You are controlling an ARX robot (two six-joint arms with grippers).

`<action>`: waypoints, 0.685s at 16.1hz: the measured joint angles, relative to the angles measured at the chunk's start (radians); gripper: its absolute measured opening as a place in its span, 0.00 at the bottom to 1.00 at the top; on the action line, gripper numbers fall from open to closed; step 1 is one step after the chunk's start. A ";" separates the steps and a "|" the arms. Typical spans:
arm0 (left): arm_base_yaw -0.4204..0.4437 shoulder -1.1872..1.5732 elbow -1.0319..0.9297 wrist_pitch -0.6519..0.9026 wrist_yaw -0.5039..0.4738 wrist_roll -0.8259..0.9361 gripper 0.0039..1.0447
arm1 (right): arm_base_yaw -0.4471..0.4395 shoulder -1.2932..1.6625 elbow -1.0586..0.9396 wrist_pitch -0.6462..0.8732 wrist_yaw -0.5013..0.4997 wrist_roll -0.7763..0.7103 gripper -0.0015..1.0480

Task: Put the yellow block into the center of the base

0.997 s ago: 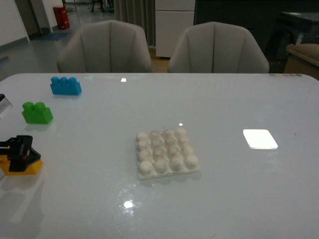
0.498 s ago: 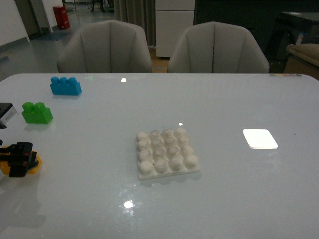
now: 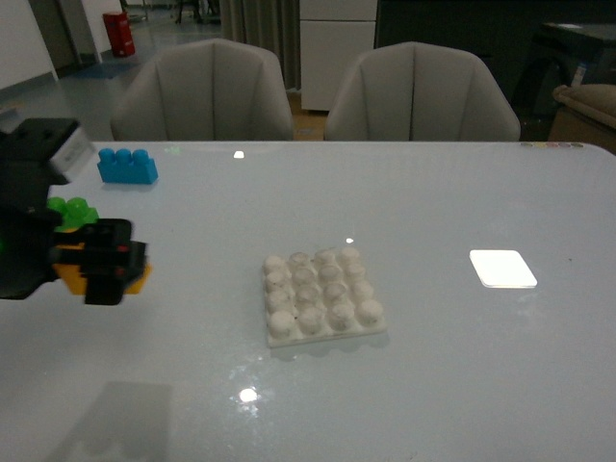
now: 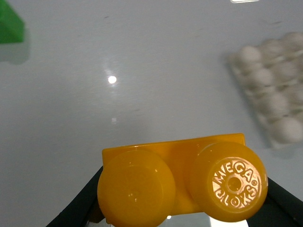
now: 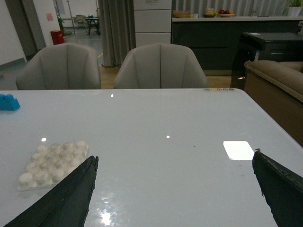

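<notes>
My left gripper [image 3: 101, 265] is shut on the yellow block [image 3: 67, 275] and holds it above the table, left of the base [image 3: 322, 296]. In the left wrist view the yellow block [image 4: 180, 184] fills the near part of the frame, its two round studs facing the camera, with a dark finger on each side. The off-white studded base [image 4: 274, 104] lies ahead and off to one side of it. In the right wrist view my right gripper [image 5: 175, 158] is open with nothing between its fingers [image 5: 71, 194], and the base [image 5: 52, 163] sits beside one of them.
A green brick [image 3: 72, 210] lies just behind my left gripper, and a blue brick [image 3: 127, 166] is farther back. To the right of the base lies a flat white rectangle [image 3: 501, 269]. Two grey chairs [image 3: 202, 91] stand behind the table's far edge.
My left gripper has risen from the table's left front edge with the yellow block and moved right, toward the base. The block is now off the table.
</notes>
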 joint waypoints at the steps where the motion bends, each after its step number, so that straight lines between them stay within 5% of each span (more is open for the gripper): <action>1: -0.051 -0.005 0.001 0.002 -0.020 -0.030 0.62 | 0.000 0.000 0.000 0.000 0.000 0.000 0.94; 6: -0.373 0.170 0.169 -0.045 -0.189 -0.251 0.62 | 0.000 0.000 0.000 0.000 0.000 0.000 0.94; 11: -0.441 0.350 0.384 -0.141 -0.304 -0.352 0.62 | 0.000 0.000 0.000 0.000 0.000 0.000 0.94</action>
